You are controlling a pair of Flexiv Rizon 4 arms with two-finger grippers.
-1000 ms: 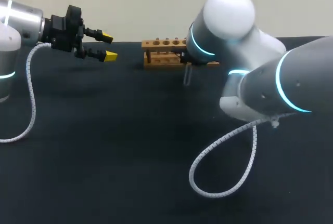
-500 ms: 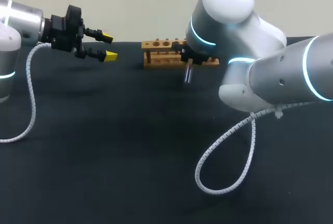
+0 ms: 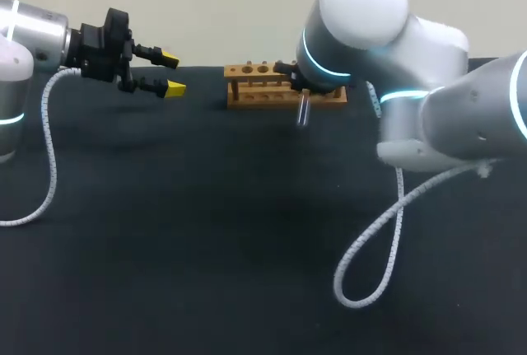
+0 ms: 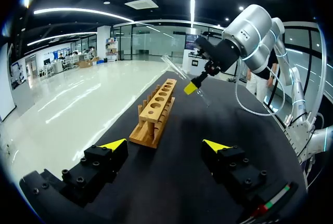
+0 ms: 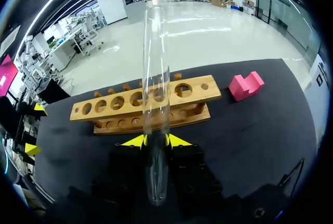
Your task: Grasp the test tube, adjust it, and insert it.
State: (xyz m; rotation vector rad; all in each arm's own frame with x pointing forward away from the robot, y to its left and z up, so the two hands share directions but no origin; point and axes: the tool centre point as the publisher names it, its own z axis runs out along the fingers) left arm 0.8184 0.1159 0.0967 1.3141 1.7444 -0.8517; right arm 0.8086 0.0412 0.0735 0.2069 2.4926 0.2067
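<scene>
Far left, the left arm (image 3: 33, 42) hangs above the bench (image 3: 165, 231), and the left jaws are spread wide, yellow fingertips (image 3: 170, 87) well apart with only air between them. Across to the bench's far edge, there's the wooden rack (image 3: 255, 83), a row of round holes along its top bar. Just in front of its right end, the test tube (image 3: 303, 113): clear glass, held up off the bench, not in any hole, the right jaws pinching it, one yellow tip on either side of the glass. The right arm (image 3: 428, 116) comes in from the right, its pale cable (image 3: 370, 264) looping over the bench. Past the rack's end, a pink block (image 5: 244, 85) sits on the bench.
</scene>
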